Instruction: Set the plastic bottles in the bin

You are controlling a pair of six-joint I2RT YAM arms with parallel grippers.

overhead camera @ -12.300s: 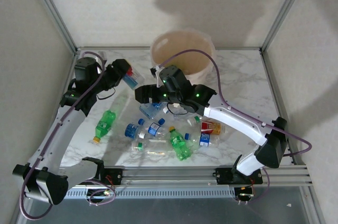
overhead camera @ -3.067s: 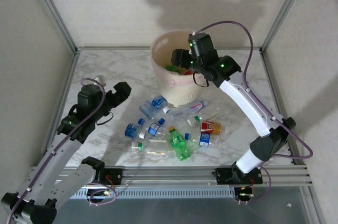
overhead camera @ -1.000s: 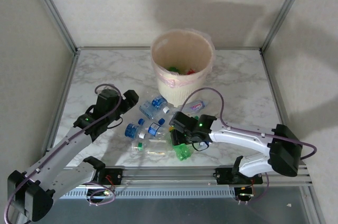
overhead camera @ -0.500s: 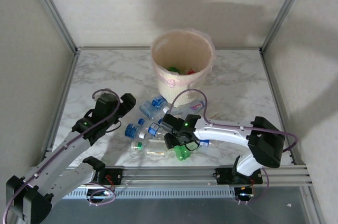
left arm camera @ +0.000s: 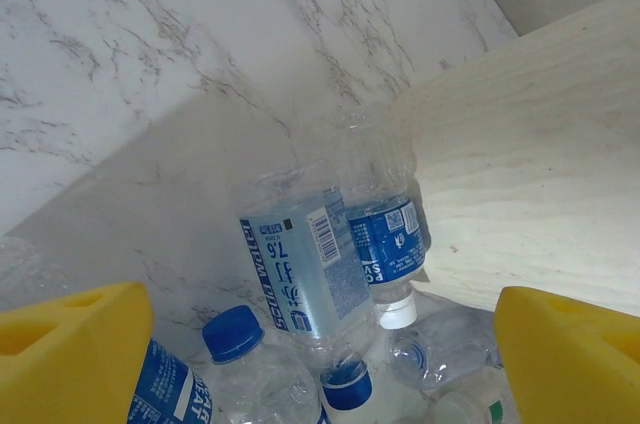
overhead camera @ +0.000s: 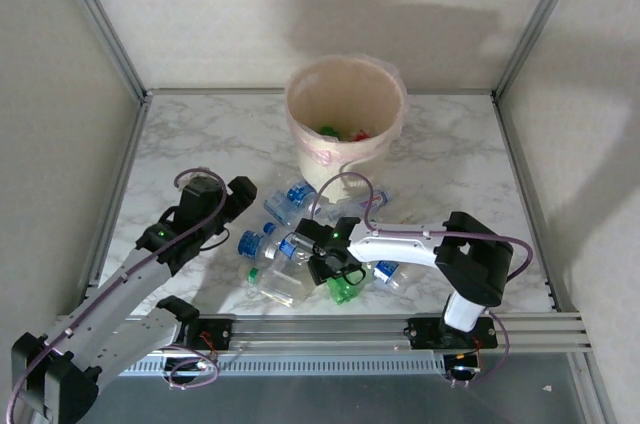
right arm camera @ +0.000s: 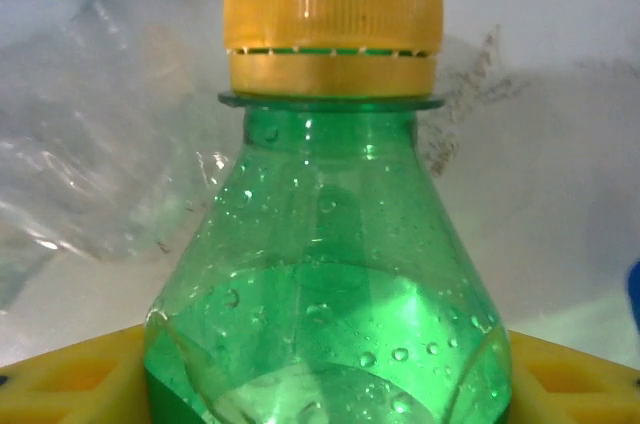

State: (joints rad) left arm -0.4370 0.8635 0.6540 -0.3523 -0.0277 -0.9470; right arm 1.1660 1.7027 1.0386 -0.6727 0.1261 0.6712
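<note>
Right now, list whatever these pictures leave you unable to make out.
- Right wrist view: the green bottle is cut off below its shoulder by the bottom edge. Whether the right claw actually grips it cannot be told.
- Top view: the wall of the bin hides most of its contents; just bits of green and red show.
- Left wrist view: the blue-capped bottle runs off the bottom edge.

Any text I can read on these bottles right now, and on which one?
Nothing can be quoted.
On the pale-label bottle: big white characters and a barcode, sideways, unreadable.
On the blue-label bottle: a square code and fine print, too small.
On the green bottle: none showing.
</note>
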